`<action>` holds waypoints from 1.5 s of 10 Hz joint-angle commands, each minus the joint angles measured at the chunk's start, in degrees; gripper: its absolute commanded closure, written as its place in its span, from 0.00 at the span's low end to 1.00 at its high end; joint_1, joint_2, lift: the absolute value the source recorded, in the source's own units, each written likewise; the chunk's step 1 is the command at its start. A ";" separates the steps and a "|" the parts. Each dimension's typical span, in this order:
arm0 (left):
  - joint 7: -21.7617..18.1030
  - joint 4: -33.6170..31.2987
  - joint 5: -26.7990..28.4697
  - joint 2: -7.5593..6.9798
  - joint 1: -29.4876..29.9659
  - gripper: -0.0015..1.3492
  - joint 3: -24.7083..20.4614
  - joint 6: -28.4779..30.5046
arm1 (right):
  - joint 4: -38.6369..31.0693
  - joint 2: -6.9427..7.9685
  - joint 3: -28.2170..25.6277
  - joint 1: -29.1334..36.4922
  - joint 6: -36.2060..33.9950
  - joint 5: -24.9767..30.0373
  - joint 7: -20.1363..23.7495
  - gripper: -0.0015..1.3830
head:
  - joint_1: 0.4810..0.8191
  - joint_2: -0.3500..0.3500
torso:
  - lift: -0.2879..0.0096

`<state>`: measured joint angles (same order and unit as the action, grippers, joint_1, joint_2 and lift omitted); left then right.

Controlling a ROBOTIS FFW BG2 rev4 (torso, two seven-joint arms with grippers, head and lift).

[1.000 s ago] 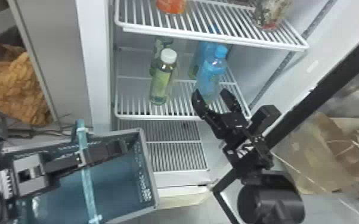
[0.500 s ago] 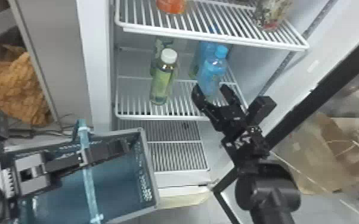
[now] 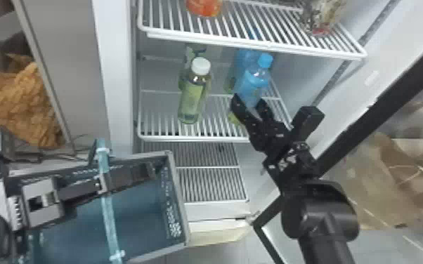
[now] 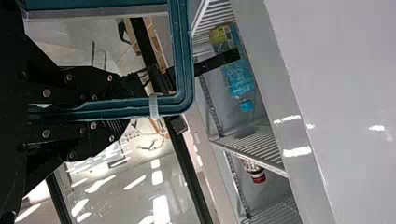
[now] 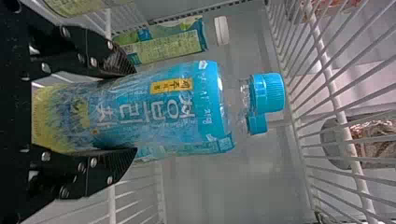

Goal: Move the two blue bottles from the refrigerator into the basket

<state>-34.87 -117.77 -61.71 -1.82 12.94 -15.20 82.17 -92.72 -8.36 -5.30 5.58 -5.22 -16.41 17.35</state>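
Note:
My left gripper [image 3: 130, 177] is over the blue-grey basket [image 3: 178, 200], and in the left wrist view the left gripper [image 4: 122, 110] is shut on the basket's teal handle [image 4: 183, 46]. My right gripper [image 3: 248, 100] is inside the refrigerator at the middle shelf, at the front blue bottle [image 3: 254, 80]. Seen from the right wrist, the right gripper [image 5: 135, 112] has its fingers against both sides of the upright blue bottle [image 5: 163, 109], below the cap. The second blue bottle [image 3: 245, 58] stands close behind it, largely hidden; its cap [image 5: 258, 124] peeks out.
A green bottle with a white cap [image 3: 193, 94] stands left of the blue ones, another greenish one behind it. The upper wire shelf [image 3: 256, 44] runs overhead, holding an orange container [image 3: 204, 7]. The refrigerator's door edge [image 3: 372, 105] slants along the right.
My right gripper has moved forward onto the front blue bottle, and its fingers have come closer together around it. The left arm and basket have not visibly moved.

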 commanded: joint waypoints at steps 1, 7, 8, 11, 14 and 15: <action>0.15 0.00 -0.22 0.15 -0.01 0.88 0.12 -0.19 | -1.15 0.01 -0.18 0.89 -0.97 0.75 -0.22 0.90 | 0.63 0.11 | 0.24; 0.41 0.14 -0.56 0.15 -0.01 0.88 0.01 -0.47 | -15.63 -0.17 -2.13 11.57 -3.92 -3.82 -0.13 0.90 | 0.63 0.10 | 0.24; 0.41 0.14 -0.68 0.15 -0.01 0.88 0.01 -0.47 | -18.45 -0.26 -2.70 13.97 -5.04 -4.96 -0.04 0.90 | 0.63 0.09 | 0.24; 0.41 0.28 -0.56 0.15 0.13 0.88 0.01 -0.47 | -26.32 -0.96 -2.81 19.17 -9.83 -7.70 0.66 0.90 | 0.63 0.09 | 0.24; 0.50 0.28 -0.45 0.24 -0.01 0.88 0.01 -0.47 | -31.10 -0.78 -1.55 23.39 -15.31 -10.10 2.95 0.90 | 0.63 0.13 | 0.24; 0.50 0.42 -0.45 0.24 -0.01 0.88 -0.11 -0.47 | -31.81 -0.70 -0.98 24.09 -16.72 -11.47 3.83 0.90 | 0.63 0.14 | 0.24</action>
<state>-34.36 -117.40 -62.16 -1.58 12.93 -15.24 81.70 -124.06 -9.09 -6.64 29.16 -21.12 -27.05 21.15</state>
